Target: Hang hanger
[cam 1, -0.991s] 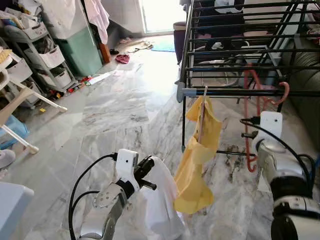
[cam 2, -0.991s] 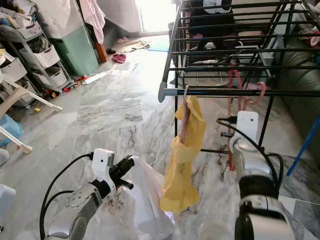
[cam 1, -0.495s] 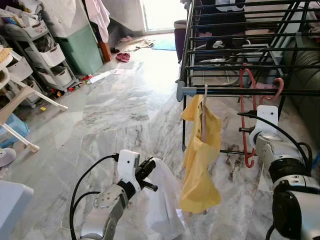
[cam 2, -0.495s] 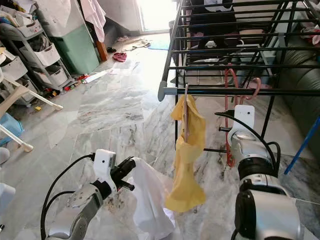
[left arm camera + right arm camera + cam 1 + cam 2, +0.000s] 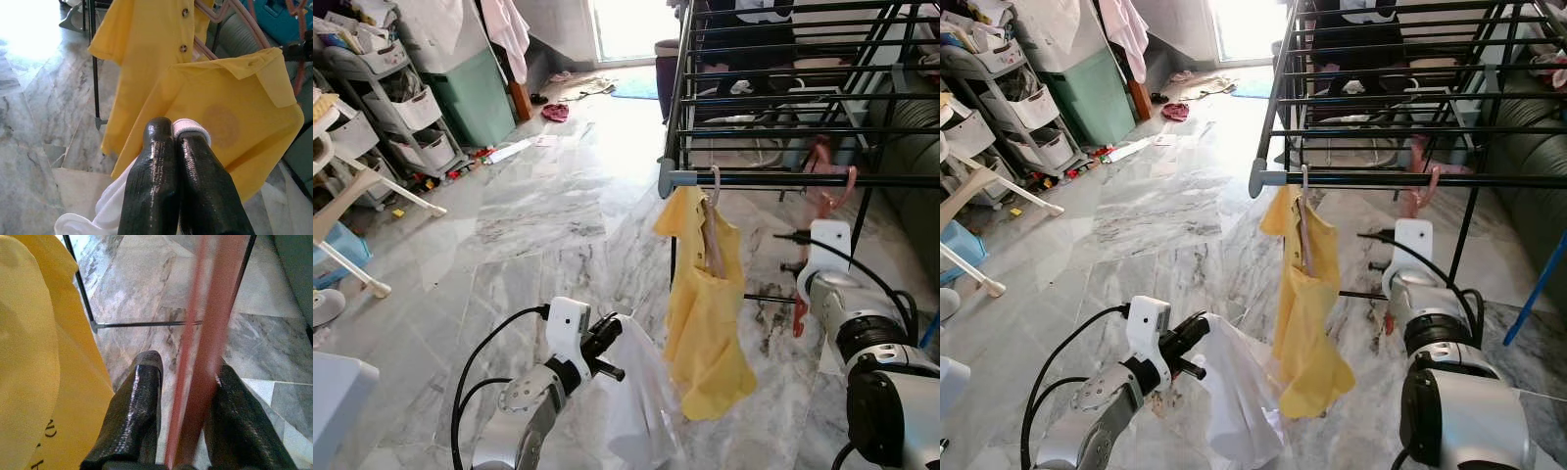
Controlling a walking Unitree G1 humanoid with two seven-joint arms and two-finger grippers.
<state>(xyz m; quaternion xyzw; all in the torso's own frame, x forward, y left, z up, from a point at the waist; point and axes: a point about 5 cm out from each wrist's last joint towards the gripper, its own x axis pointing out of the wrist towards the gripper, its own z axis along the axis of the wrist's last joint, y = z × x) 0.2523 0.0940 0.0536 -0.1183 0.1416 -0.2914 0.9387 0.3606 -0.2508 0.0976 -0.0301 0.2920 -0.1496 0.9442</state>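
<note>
Looking down through the head camera, I see the red hanger [image 5: 819, 186] up at the front rail of the drying rack [image 5: 754, 180], on my right side, its hook blurred against the rail and its long axis running down toward the floor. My right arm is the nearer one by far: its wrist sits just below the rail, with the hanger's lower end beside it. Left of that on the same rail hangs a yellow shirt [image 5: 705, 294]. My left gripper [image 5: 607, 343] is low and near me, well apart from the rack, with a white cloth [image 5: 636, 401] draped from it.

Going to the left wrist camera, I see the two black fingers [image 5: 154, 181] pressed together with white fabric pinched between the tips, and the yellow shirt just beyond them.

Moving to the right wrist camera, my right gripper [image 5: 183, 382] has its fingers spread a little, and the red bar of the hanger runs lengthwise straight through the gap. I judge the fingers are loose around it rather than clamped, so the hook's seat on the rail is what matters next.
</note>
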